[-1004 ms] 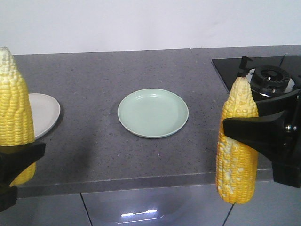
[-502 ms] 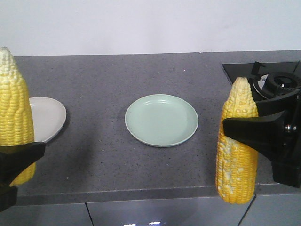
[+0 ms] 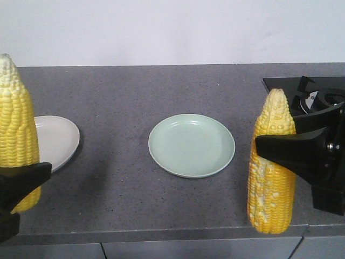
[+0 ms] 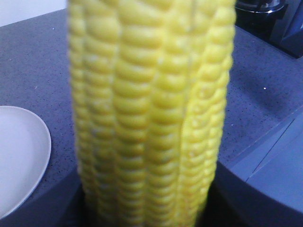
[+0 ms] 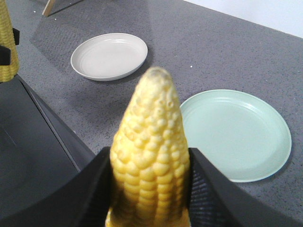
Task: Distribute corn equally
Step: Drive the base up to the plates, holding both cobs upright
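Two claws, two cobs, and neither plate has any corn on it yet. The left claw (image 3: 21, 181) is clamped on the lower part of the left cob (image 3: 19, 129), which stands upright at the left edge of the front view, pale tip up (its kernels fill the left wrist view, so the fingers barely show there). The right claw (image 5: 149, 182) is likewise closed around the right cob (image 3: 271, 183), with one black finger across its front and the other behind. This cob is upright too, with whitish patches low down, and is held on the near side of the surface (image 3: 118, 108). Outward from the claws lie a green plate (image 3: 191, 145) in the middle and a white plate (image 3: 56, 140) to the left, partly hidden behind the left cob; both are bare. A stove burner (image 3: 318, 97) sits at the far right.

By the look of it, the picking up is done and all the placing is left. One cob to each plate would make an even share.

Against the frames from a second and half a second ago, claws and cobs sit at the same spots in the front view. The plates have slid rightward and lower in the picture, the stove burner is cut off further, and the surface's front edge is lower (the whole robot, rather than its arms, seems to have shifted).
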`<state>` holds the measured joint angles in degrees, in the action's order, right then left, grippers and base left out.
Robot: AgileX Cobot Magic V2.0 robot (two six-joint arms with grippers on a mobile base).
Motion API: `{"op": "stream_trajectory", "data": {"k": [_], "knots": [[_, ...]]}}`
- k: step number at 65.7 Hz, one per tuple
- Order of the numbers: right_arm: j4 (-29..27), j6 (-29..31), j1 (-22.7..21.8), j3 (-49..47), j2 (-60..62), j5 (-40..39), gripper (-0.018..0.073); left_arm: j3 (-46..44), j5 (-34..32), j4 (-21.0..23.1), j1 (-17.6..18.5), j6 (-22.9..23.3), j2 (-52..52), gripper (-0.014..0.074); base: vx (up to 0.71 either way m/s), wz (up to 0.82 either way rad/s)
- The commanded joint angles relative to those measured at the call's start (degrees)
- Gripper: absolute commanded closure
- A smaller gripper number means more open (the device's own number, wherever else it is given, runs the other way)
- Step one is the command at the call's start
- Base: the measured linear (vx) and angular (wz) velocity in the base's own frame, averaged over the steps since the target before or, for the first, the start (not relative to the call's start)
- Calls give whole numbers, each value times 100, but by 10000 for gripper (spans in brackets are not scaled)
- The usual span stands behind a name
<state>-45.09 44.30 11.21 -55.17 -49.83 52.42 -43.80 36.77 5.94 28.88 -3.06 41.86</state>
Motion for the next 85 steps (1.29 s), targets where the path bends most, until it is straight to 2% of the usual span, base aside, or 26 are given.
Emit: {"op": "stream_trajectory", "data": {"k": [1,85], "knots": [[-222,53,-11,-143,59,-244,332,-154,-408,41,16,-3,-22,311,5,4],[-222,53,-11,-143,59,-244,332,-154,-408,41,16,-3,-22,311,5,3]]}}
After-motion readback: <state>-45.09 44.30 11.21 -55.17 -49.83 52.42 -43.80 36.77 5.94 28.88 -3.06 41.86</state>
